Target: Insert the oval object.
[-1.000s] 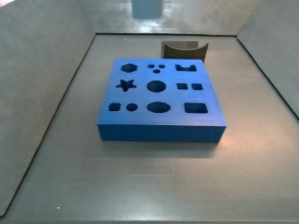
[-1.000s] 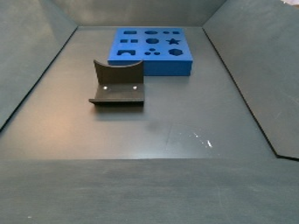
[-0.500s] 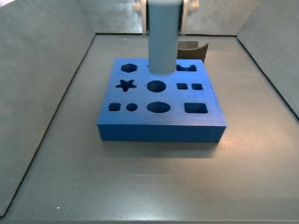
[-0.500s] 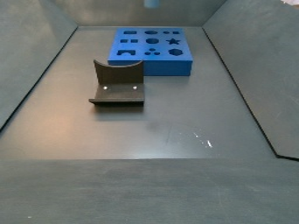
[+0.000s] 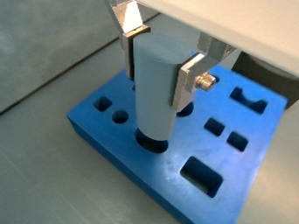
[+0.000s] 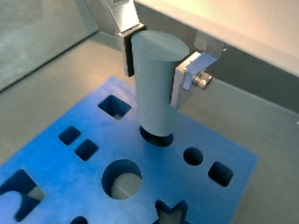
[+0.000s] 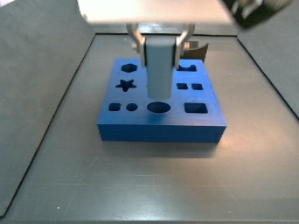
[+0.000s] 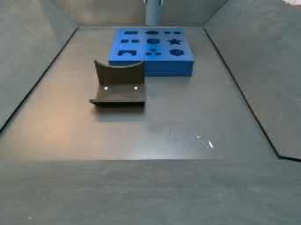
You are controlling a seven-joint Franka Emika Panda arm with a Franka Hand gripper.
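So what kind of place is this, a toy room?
Probably a robot test bench, not a toy room: bare grey walls box in the floor, a gripper holds a grey peg over a blue shape-sorting block, and a dark fixture stands nearby.

- The shape-sorting block [image 7: 162,98] lies on the counter [image 8: 177,149].
- The fixture [image 8: 118,85] stands on the counter, apart from the block; in a side view it sits nearer the camera, in another behind the block.
- The pincer [image 5: 162,59] hangs over the block, clasping the oval object [image 6: 159,79] upright.
- The oval object's lower end hovers just above a hole [image 6: 156,136] of the block in both wrist views.
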